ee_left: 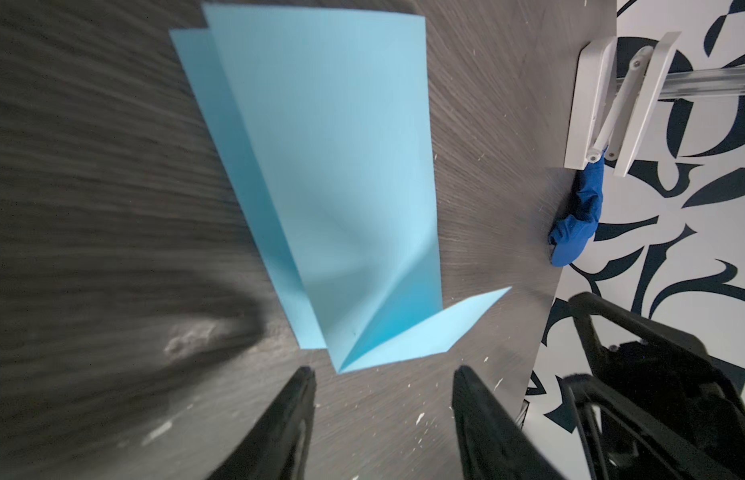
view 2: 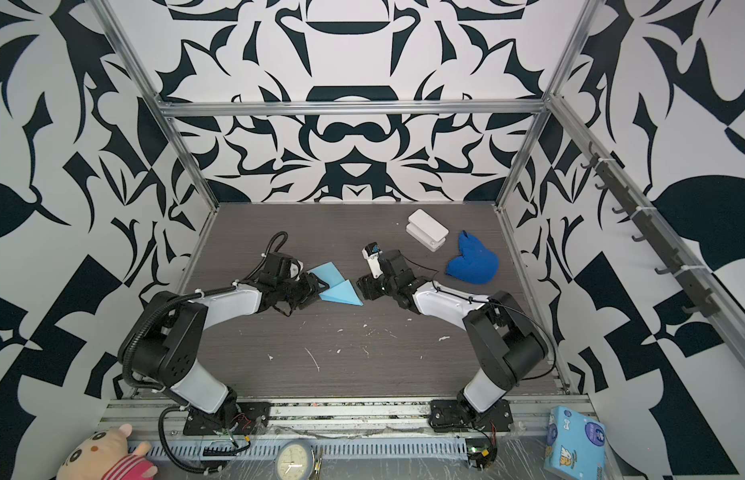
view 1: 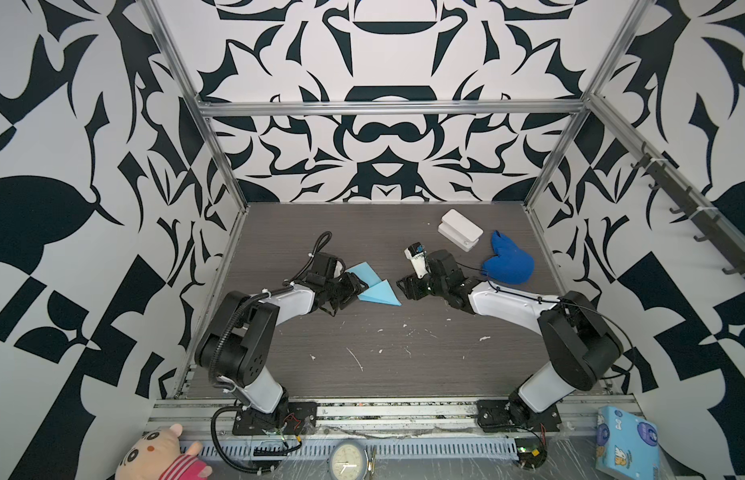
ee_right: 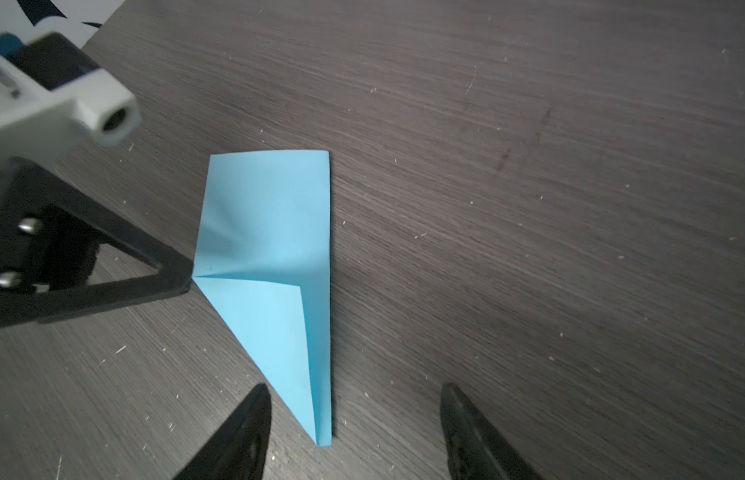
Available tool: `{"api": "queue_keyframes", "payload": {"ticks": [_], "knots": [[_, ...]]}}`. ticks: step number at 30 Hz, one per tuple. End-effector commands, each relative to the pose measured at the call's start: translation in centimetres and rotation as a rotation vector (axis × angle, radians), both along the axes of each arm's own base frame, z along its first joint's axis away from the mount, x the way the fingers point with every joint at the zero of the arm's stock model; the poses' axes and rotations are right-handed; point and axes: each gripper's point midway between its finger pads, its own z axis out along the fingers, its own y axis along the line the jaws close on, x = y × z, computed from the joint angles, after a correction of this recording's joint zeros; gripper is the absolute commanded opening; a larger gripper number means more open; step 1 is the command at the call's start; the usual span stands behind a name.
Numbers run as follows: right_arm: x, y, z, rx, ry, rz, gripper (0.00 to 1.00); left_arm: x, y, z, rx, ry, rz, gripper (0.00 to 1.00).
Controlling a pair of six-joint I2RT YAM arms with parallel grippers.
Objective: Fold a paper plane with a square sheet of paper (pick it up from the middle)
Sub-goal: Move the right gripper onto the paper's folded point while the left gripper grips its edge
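In both top views the left end effector (view 1: pixel 360 287) (view 2: pixel 321 286) covers part of the left edge of the folded sheet of paper (view 1: pixel 381 294) (view 2: pixel 341 296), hiding that part. The left wrist view smears the desk (ee_left: pixel 71 166) with blur, and a white hinged block (ee_left: pixel 587 104) hides part of the blue cloth (ee_left: pixel 570 237). A top view's lower edge cuts off the plush toy (view 1: pixel 154 455).

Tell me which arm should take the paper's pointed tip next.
Right, probably: the right gripper, open, faces the pointed tip of the paper, while the left gripper sits at a side edge.
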Motion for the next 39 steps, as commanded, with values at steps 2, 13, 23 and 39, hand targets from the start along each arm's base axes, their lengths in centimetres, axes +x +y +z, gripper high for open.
{"api": "queue_keyframes", "payload": {"ticks": [2, 13, 23, 39], "knots": [[1.0, 0.7, 3.4, 0.049, -0.133, 0.013, 0.67, 1.1, -0.7, 0.2, -0.031, -0.013, -0.010, 0.55], [-0.5, 1.8, 3.1, 0.074, -0.233, 0.112, 0.85, 2.2, -2.6, 0.6, -0.135, -0.024, -0.044, 0.33], [-3.3, 3.6, 0.9, -0.095, -0.406, 0.308, 0.85, 2.1, -2.8, 0.6, -0.132, -0.002, -0.053, 0.12], [-5.8, 4.1, -3.3, -0.211, -0.575, 0.362, 0.59, -0.2, -4.1, 1.3, -0.139, 0.101, -0.036, 0.09]]}}
